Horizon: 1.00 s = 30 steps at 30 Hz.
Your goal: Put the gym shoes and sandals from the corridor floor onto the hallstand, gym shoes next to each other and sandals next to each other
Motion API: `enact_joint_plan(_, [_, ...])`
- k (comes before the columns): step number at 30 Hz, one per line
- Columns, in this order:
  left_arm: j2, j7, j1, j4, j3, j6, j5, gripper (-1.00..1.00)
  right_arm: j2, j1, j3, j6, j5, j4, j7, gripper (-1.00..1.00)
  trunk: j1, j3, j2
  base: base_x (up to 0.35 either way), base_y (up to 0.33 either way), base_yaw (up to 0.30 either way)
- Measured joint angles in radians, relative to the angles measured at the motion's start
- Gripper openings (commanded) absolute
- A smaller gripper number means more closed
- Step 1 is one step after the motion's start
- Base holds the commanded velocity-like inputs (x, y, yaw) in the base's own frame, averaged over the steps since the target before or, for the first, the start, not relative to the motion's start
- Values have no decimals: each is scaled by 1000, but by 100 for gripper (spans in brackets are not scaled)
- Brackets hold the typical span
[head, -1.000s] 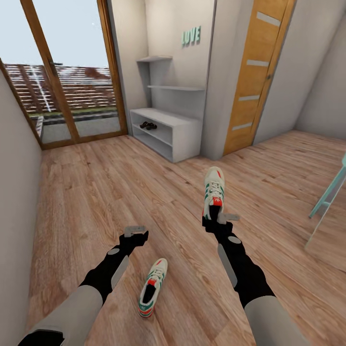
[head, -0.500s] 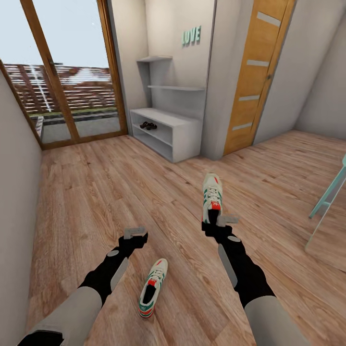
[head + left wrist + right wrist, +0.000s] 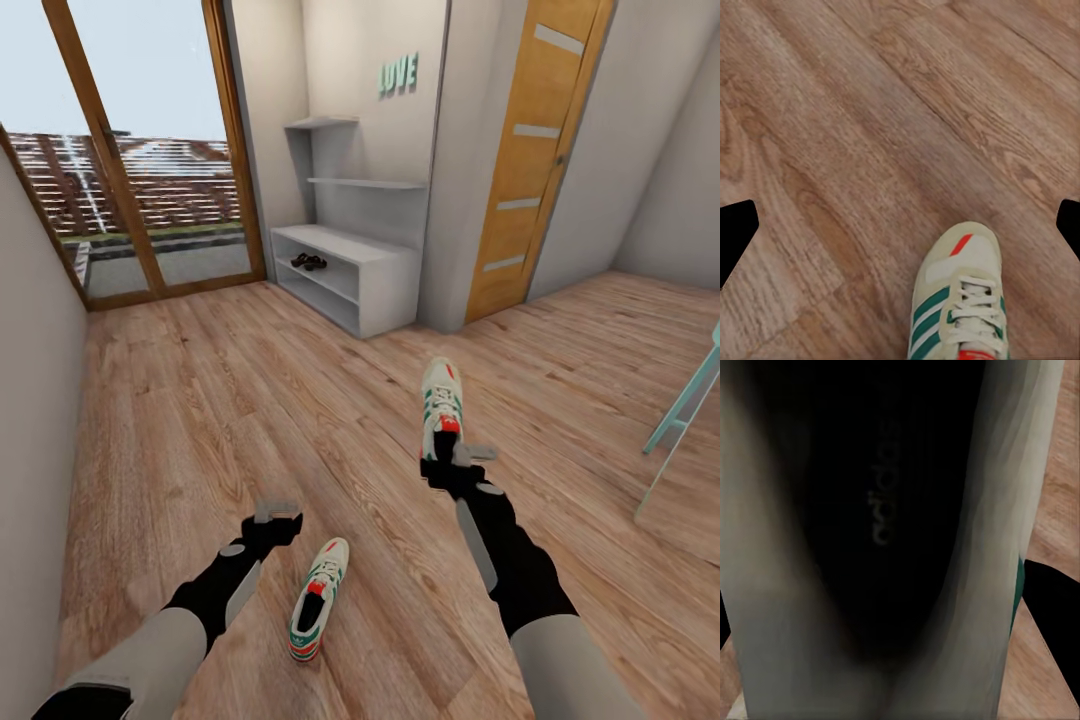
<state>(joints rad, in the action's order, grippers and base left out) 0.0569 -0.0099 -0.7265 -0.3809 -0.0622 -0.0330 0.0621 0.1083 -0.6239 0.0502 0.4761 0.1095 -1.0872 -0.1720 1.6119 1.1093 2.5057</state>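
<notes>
One gym shoe [image 3: 442, 407] is clenched at its heel by the right end effector [image 3: 447, 462], above the wood-grain corridor floor [image 3: 250, 400]; its position is almost unchanged. The second gym shoe [image 3: 318, 598] lies on the planks, and the released left end effector [image 3: 277, 518] has moved back and lower beside it. The white hallstand [image 3: 345, 265] stands far ahead with dark sandals [image 3: 308, 262] on its shelf.

Robot body: two arms, grey and black, matched in build.
Upper segments of the left arm [image 3: 150, 650] and right arm [image 3: 570, 660] are pale grey and rounded. Forearms are black, each bearing a long grey inset panel and a small grey oval patch near the wrist. Left gripper [image 3: 277, 514] and right gripper [image 3: 455, 455] carry flat grey plates. Black fingertips [image 3: 735, 232] show in the left wrist view.
</notes>
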Motion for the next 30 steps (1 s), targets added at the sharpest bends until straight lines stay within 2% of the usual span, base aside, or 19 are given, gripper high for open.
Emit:
enact_joint_plan(3, [0, 0, 0, 7, -1, -17, -20, 100, 0, 0, 0, 4, 0, -44, 0, -100, 1, 14, 1, 0, 0, 0])
enact_joint_plan(8, [0, 0, 0, 10, -2, -25, -31, 100, -1, 0, 0, 39, 1, -70, 0, -100, 4, 40, 2, 0, 0, -10])
enact_joint_plan(23, [0, 0, 0, 12, -1, -27, -33, 100, -1, 0, 2, 65, 1, -76, 0, -100, 10, 120, 5, 0, 0, -160])
enact_joint_plan(30, [-3, -1, 0, 36, -1, -26, -34, 100, -1, 0, 3, 65, 1, -79, 0, -100, 14, 150, 7, 0, 0, -28])
